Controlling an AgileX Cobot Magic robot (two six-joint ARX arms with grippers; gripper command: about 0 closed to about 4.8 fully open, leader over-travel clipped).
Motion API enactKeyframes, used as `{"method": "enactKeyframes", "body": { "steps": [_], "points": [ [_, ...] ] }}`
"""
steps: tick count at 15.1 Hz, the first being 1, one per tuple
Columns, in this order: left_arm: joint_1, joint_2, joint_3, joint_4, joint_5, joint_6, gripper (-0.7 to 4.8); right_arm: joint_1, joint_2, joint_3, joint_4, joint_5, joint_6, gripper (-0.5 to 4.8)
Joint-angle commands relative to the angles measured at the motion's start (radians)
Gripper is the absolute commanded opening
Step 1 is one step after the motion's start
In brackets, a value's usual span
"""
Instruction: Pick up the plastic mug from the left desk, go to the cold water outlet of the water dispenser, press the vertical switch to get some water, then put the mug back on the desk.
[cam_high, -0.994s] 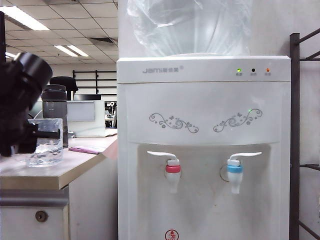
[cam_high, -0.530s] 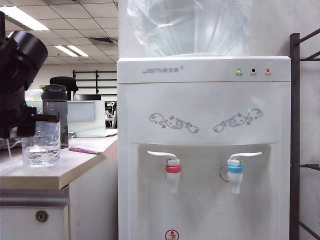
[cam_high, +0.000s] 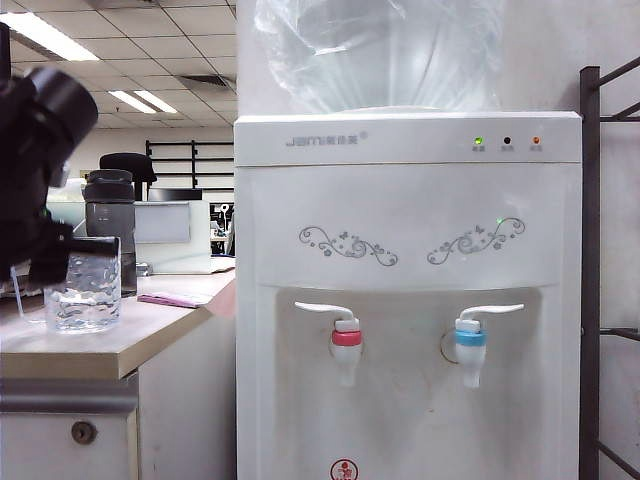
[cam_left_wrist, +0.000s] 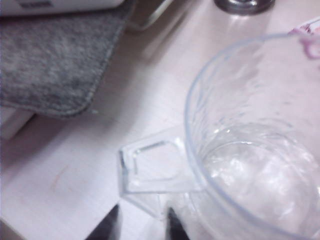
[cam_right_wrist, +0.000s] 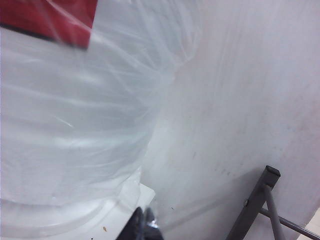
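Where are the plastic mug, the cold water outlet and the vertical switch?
plastic mug (cam_high: 84, 285), exterior view, dimpled wall.
cold water outlet (cam_high: 470, 352), exterior view, blue collar.
vertical switch (cam_high: 493, 311), exterior view, lever's flat top.

Office behind: tiled ceiling (cam_high: 150, 45), fluorescent panels (cam_high: 140, 100), dark metal rack (cam_high: 592, 270) right

A: What stands on the left desk (cam_high: 150, 335)?
B: The plastic mug (cam_high: 85, 285), upright near the front edge, with a smoky-grey bottle (cam_high: 110, 220) behind it. The left arm's black gripper (cam_high: 40, 262) is at the mug's left side, its jaws apparently hidden.
A: And on the water dispenser (cam_high: 405, 300)?
B: The vertical switch (cam_high: 492, 311) tops the cold water outlet (cam_high: 470, 350), right of a pink-collared tap (cam_high: 345, 350).
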Motion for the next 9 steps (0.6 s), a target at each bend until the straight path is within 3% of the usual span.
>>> {"method": "enactKeyframes", "body": {
  "steps": [1,2,4,6,9],
  "points": [
    [0.0,-0.056,0.001,-0.059,0.001,0.0,1.2,0.001,-0.002,0.005,0.012,-0.005,0.005,-0.01],
    [0.0,-0.095,0.002,-0.098,0.003,-0.001,1.02,0.001,-0.002,0.005,0.01,-0.005,0.006,-0.01],
    [0.0,-0.154,0.001,-0.15,0.042,-0.001,-0.14,0.001,-0.002,0.005,0.01,-0.004,0.018,-0.01],
    [0.0,-0.352,0.002,-0.195,0.261,0.016,-0.06,0.001,-0.001,0.004,-0.006,0.006,0.088,-0.01],
    [0.0,-0.483,0.002,-0.197,0.4,0.049,-0.06,0.001,-0.001,0.004,-0.021,0.007,0.148,-0.01]
  ]
}}
